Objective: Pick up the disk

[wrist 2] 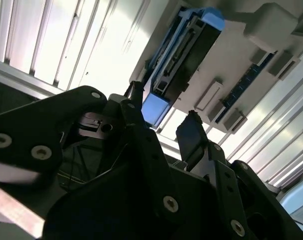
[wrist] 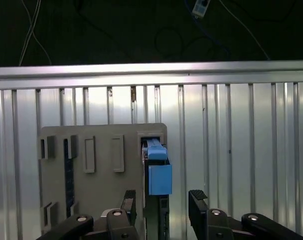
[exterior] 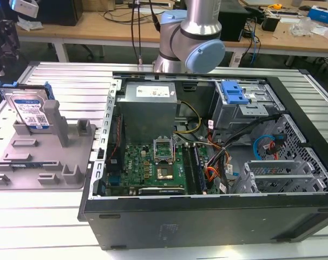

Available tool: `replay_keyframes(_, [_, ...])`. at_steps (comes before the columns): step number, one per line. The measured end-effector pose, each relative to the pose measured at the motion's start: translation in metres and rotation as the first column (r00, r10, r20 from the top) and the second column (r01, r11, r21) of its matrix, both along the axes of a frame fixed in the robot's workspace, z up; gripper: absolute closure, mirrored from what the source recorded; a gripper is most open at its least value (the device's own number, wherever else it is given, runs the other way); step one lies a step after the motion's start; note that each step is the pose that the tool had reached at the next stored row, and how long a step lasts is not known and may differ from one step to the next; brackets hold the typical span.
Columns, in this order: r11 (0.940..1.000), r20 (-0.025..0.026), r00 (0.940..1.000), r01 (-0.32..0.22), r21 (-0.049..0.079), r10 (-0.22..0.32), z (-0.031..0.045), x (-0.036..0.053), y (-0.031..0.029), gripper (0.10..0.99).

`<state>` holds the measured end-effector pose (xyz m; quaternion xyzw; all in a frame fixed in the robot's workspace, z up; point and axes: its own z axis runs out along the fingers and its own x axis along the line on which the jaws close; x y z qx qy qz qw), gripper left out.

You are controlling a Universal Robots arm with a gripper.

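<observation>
The disk stands on edge in the grey moulded tray at the exterior view's left, its white-and-blue label facing out and blue rails along its sides. In both wrist views I look down on its top edge with the blue rail. My gripper hangs above it, open, with one black finger on each side of the disk's line and nothing between them. Its dark body shows at the exterior view's upper left, above the tray.
An open computer case with its blue drive caddy sits to the exterior view's right of the tray. Both rest on a ribbed metal table. The arm's base rises behind the case, and cluttered benches stand beyond.
</observation>
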<state>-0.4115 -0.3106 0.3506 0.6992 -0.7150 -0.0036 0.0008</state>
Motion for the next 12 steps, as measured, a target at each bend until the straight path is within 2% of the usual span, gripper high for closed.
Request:
replay_keyframes(3, [0.9999,0.0001,0.9999,-0.016,0.000,0.016,-0.0009,-0.0077,0.0000,0.545])
replay_keyframes(12, [0.9998,0.0000,0.9998,-0.018,0.000,0.018,-0.0034,-0.0072,-0.0004,0.545])
